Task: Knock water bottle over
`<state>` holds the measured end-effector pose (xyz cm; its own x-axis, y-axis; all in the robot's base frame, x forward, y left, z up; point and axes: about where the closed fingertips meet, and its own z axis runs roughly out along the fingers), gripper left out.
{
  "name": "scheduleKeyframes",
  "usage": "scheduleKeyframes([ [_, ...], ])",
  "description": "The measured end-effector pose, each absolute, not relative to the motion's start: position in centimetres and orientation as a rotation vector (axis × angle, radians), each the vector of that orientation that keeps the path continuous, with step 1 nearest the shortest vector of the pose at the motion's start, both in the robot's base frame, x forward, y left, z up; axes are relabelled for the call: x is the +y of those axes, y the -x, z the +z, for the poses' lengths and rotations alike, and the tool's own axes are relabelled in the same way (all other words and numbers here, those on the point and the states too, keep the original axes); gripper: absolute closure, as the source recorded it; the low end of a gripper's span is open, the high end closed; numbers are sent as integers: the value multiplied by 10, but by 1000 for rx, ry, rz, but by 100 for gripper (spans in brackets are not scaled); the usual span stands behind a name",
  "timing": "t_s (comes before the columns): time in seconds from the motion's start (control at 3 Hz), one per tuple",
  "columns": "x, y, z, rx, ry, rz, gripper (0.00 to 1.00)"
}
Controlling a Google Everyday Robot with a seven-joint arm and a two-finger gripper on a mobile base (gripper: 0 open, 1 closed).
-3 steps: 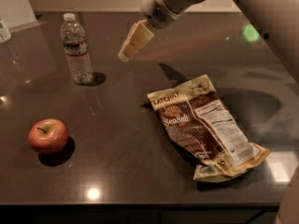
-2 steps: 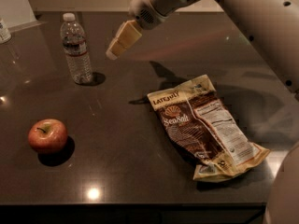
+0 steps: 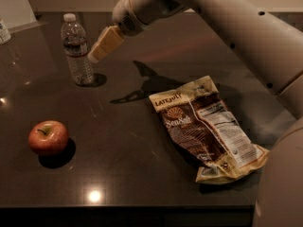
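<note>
1. Here our tool point(image 3: 96, 53) hangs just right of the water bottle point(image 3: 76, 48), level with its label; its jaws are spread fully open.
2. The bottle stands upright on the table point(image 3: 137, 145), so we should sweep leftward, striking above its middle so that it tips rather than slides.
3. We judge a short, firm push best, since the ribbed plastic looks light.
4. The apple point(image 3: 48, 137) lies well in front of the bottle and the chip bag point(image 3: 208, 129) well to its right; neither blocks us.

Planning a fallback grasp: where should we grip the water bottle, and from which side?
Probably grip the water bottle mid-body, on the ribbed section, coming level from the picture's right: it stands upright, and the gripper hovers close on that side.
</note>
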<state>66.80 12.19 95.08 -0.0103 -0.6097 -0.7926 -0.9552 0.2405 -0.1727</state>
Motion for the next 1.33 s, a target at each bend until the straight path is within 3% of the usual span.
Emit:
scheduleKeyframes([
  [1.33,191,-671,945,1619,1444,703,0],
])
